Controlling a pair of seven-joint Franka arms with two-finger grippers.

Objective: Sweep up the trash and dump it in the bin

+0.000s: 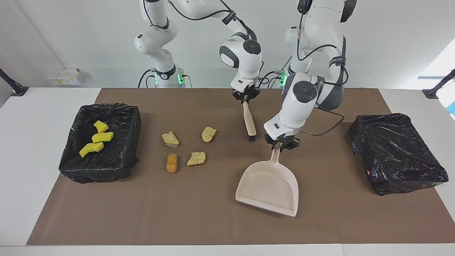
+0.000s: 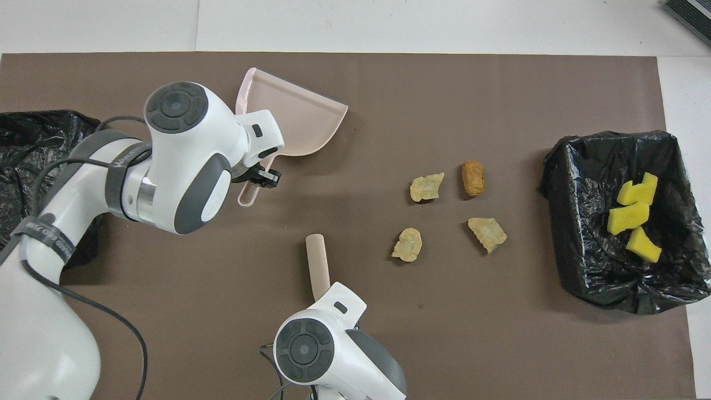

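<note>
Brown matting is covering the bench; left gripper (image 1: 283,145) is clamping the pink plastic dustpan (image 1: 269,187), right gripper (image 1: 245,98) the beige-handled brush (image 1: 249,121), tan scraps (image 1: 186,147) lying toward the right arm's end.

Three yellow sponge pieces (image 1: 96,138) lie in one of two black-lined bins (image 1: 100,142); three tan chunks (image 1: 170,139) and one orange-brown lump (image 1: 172,163) sit on the brown mat (image 1: 199,220), alongside one dustpan (image 1: 268,186) and one brush (image 1: 249,121).

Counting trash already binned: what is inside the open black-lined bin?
The bin holds three yellow sponge pieces on its black liner; anything under the liner's folds is hidden.
</note>
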